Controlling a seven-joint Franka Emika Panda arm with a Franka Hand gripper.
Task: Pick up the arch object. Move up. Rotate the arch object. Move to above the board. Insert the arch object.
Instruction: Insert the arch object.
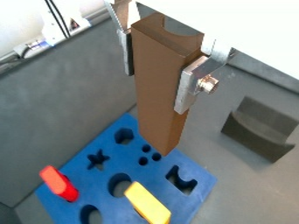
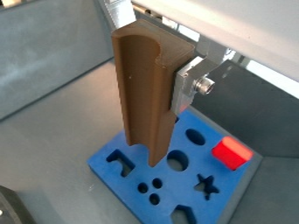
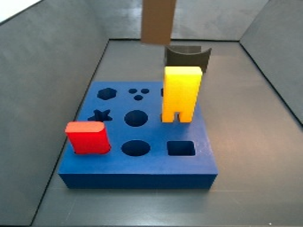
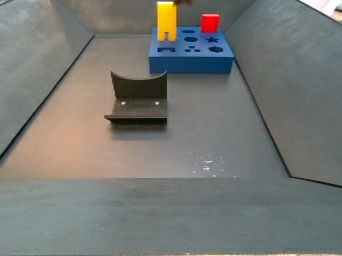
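My gripper (image 1: 158, 70) is shut on the arch object (image 1: 158, 83), a long brown block with a curved notch in its end. The silver fingers (image 1: 191, 83) press on its two sides. The block hangs upright above the board (image 1: 105, 144), the thick blue slab with a star, circles and other holes. It is clear of the board's top. Both wrist views show this, with the gripper (image 2: 152, 83), arch object (image 2: 146, 96) and board (image 2: 181, 188). In a side view only the block's lower end (image 3: 158, 19) shows, above the board's far edge (image 3: 154, 173). The board (image 4: 191, 62) also shows far back.
A yellow arch piece (image 3: 180, 91) stands in the board and a red block (image 3: 87, 137) sits in it at a corner. The dark fixture (image 4: 136, 100) stands on the grey floor apart from the board. Grey sloping walls enclose the floor.
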